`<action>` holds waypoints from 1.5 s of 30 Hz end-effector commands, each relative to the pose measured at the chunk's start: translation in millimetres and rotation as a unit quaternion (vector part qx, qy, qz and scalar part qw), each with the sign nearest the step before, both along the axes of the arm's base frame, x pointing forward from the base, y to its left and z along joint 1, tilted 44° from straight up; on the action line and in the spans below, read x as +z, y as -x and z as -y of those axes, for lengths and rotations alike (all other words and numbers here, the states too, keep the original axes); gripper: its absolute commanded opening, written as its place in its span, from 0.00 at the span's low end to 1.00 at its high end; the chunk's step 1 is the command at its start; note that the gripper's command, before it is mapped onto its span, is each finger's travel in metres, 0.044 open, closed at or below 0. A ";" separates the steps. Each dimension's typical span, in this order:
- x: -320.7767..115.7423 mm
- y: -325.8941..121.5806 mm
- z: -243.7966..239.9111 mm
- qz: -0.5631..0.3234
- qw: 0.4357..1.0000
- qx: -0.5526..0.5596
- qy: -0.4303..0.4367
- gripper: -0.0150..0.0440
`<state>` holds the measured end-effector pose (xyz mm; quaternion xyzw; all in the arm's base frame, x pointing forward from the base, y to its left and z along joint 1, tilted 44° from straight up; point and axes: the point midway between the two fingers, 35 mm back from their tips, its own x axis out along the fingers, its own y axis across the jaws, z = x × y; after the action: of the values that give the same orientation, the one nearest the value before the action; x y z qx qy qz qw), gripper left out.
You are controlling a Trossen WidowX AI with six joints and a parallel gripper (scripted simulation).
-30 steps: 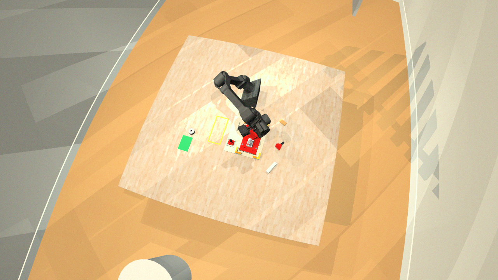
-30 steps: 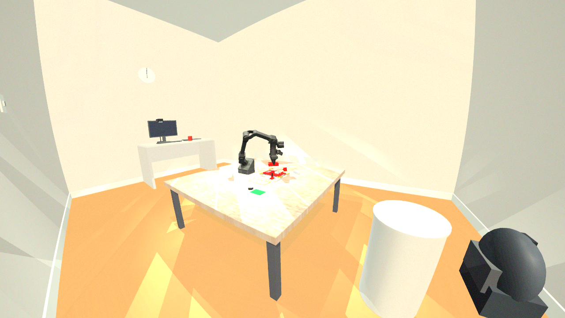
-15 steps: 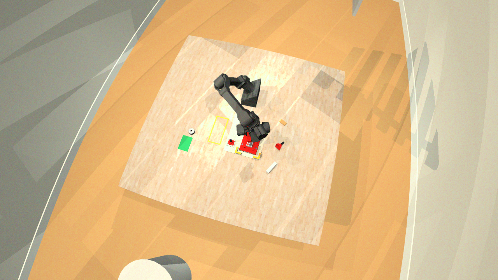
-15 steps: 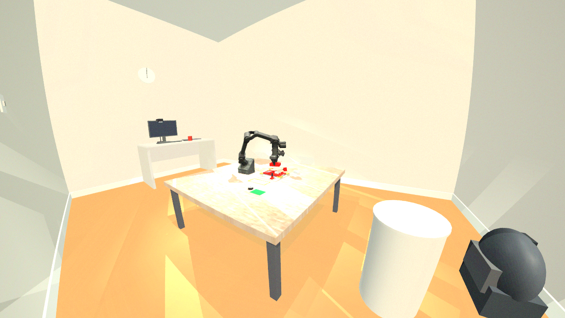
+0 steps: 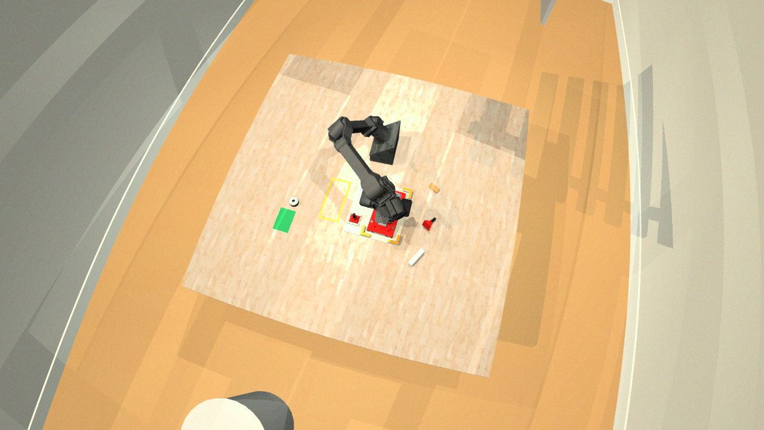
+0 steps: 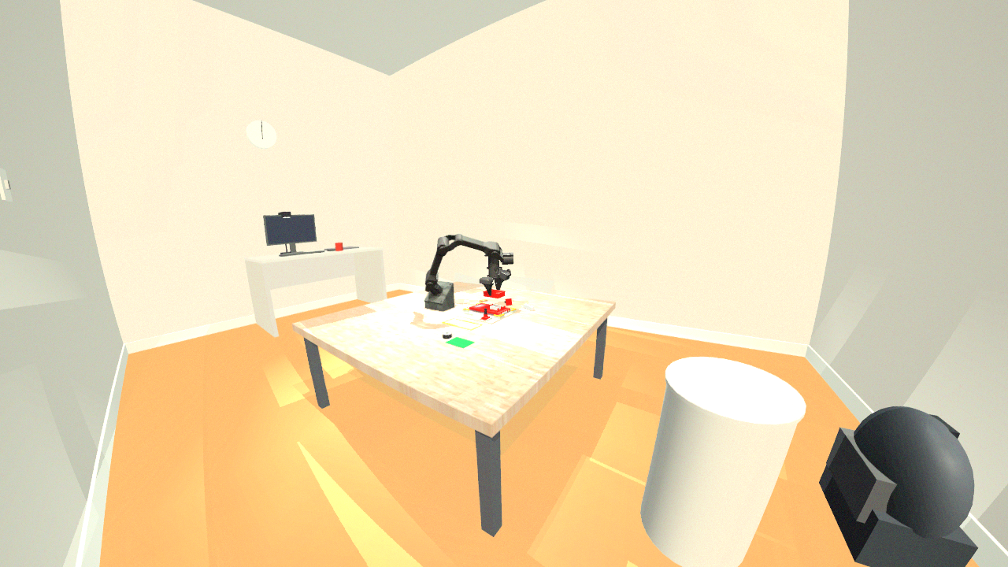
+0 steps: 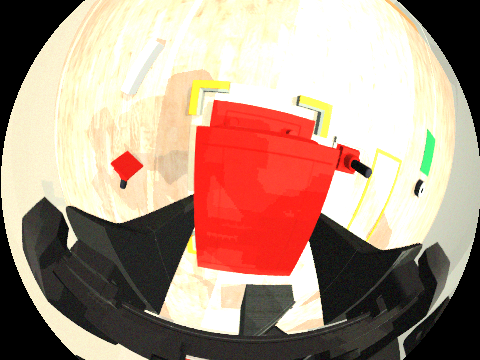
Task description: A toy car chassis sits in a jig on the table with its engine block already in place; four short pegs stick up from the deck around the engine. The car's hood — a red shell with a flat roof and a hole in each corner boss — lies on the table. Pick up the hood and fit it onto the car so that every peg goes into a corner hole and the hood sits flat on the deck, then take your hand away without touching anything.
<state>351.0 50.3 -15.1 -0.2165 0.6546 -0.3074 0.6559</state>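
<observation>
One grip: my gripper (image 7: 256, 208) clamps the red hood (image 7: 262, 196).
Below: chassis (image 5: 385, 229) in its jig (image 5: 394, 240).
Surface: pale wooden table (image 6: 493, 380).
Room: orange floor (image 6: 211, 451), cream walls (image 6: 598, 141).
</observation>
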 end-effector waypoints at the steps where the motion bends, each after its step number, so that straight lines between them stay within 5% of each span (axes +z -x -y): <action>1: 2.3 -5.0 -0.7 0.021 1.000 -0.016 0.001 0.25; 45: -38.9 -1.9 39.9 0.021 1.000 -0.016 0.002 0.25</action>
<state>353.7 12.1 -52.6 -0.1985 0.6433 -0.3240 0.6647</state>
